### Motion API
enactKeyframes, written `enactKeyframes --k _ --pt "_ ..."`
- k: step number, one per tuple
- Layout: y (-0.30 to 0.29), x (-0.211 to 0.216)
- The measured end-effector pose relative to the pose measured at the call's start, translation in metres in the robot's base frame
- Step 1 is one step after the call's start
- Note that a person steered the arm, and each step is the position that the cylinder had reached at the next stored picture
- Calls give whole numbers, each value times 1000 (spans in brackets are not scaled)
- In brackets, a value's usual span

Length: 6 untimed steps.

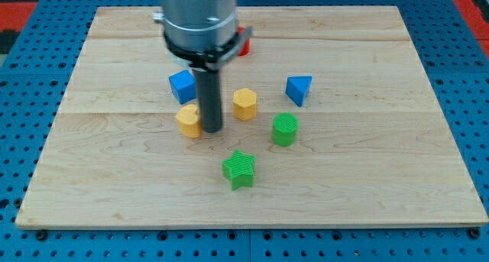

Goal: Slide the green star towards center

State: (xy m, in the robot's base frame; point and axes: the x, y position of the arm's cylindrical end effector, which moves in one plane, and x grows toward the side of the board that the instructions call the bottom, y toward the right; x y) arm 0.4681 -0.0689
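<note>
The green star (239, 169) lies on the wooden board (367, 193), a little below the board's middle. My tip (212, 130) stands up and to the left of the star, with a gap between them. The tip is right beside a yellow block (189, 120), at that block's right side, seemingly touching it. A yellow hexagon block (244, 104) is just to the tip's upper right. A green cylinder (285, 129) lies to the upper right of the star.
A blue cube (182, 86) sits to the upper left of the tip. A blue wedge-like block (299, 89) lies right of the yellow hexagon. A red block (244, 43) is partly hidden behind the arm near the view's top. A blue pegboard surrounds the board.
</note>
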Motion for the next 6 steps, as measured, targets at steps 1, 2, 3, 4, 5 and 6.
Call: enactKeyframes --k 1,2,3,4,5,6 --pt "-36 4" --pt "-42 51" --pt "-18 122" --pt "50 151" --pt "69 127" --pt "55 88"
